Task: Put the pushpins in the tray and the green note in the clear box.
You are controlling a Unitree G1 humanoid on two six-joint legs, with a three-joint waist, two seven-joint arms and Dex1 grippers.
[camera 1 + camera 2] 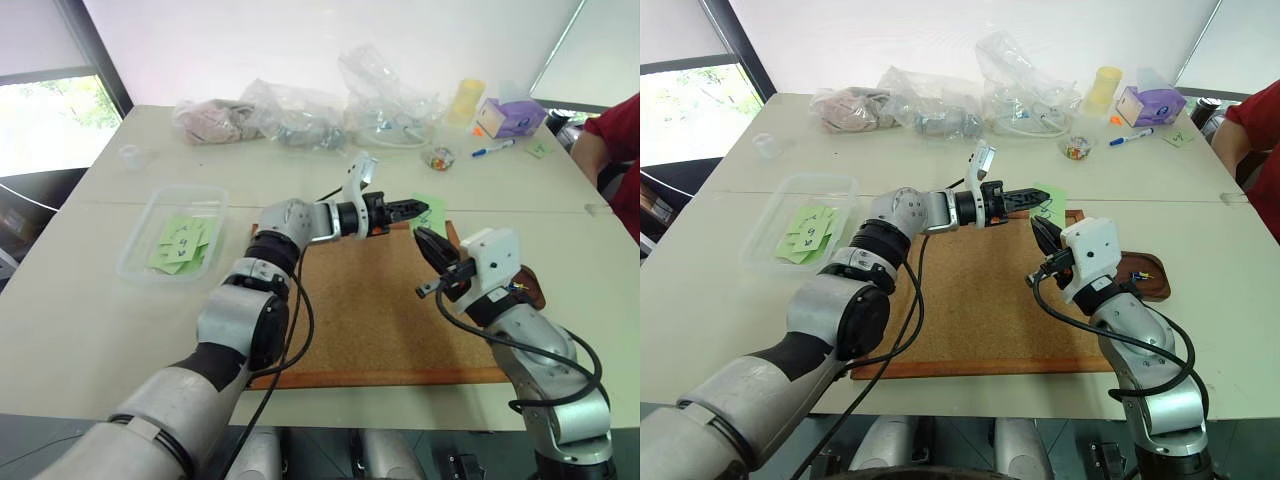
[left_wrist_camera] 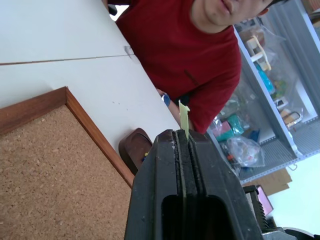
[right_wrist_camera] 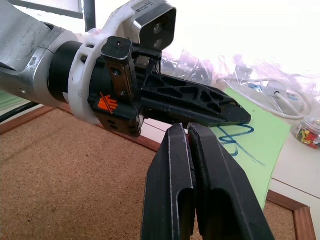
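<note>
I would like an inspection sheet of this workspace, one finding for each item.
Surface: pale table bearing a cork board.
Job's things: green note pinched edge-on; clear box holds other green notes; tray right of the board.
Clutter: plastic bags, jar, marker, purple box.
Grippers: left gripper shut on the note; right gripper shut, empty.
Cables: black cable along the left arm.
Surroundings: person in red, window.

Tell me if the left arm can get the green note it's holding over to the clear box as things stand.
Probably yes. The left gripper is shut on the green note over the cork board's far edge, and the clear box lies open on that arm's own side, nothing between.
</note>
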